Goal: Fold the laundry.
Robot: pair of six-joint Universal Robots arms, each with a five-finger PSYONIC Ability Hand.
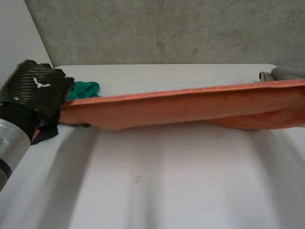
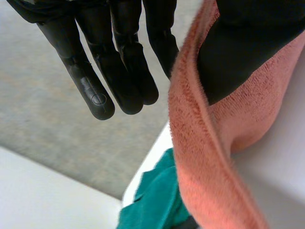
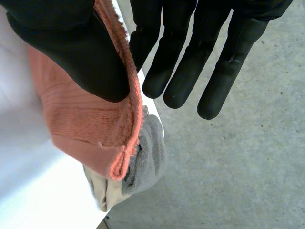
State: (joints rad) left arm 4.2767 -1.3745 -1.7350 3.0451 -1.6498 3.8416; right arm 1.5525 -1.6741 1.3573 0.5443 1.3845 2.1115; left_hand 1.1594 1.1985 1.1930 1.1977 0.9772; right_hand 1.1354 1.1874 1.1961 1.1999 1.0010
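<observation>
You see the long orange terry towel (image 1: 190,106) stretched taut above the white table (image 1: 167,181), left hand (image 1: 38,88) pinching its left end between thumb and finger, right hand (image 3: 66,47) clamped on its right end likewise, crumpled green cloth (image 1: 85,88) far left, grey cloth (image 3: 150,152) far right.

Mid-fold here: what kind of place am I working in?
Probably a lab or test room, not a home: a bare white table, a raw grey concrete wall behind it, and just an orange terry towel with a few other cloths as laundry.
</observation>
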